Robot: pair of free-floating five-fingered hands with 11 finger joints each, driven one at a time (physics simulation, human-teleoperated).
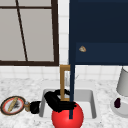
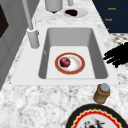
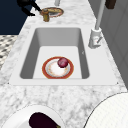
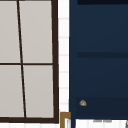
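Now | hand [image 2: 117, 56]: fingers spread, holding nothing | just beyond sink [image 2: 100, 53] rim | jar [image 2: 102, 93] near

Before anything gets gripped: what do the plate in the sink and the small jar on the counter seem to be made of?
The plate looks like glazed ceramic: smooth white centre, reddish-brown rim. The round dark red thing on it may be fruit. The jar looks like amber glass or plastic with a dull grey metal-looking lid; the material is uncertain. A robot hand hovers nearby.

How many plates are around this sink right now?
3. A red-rimmed plate lies in the sink basin, carrying a dark red round fruit. A patterned plate sits on the counter left of the sink. A white plate holding an eggplant sits at its right.
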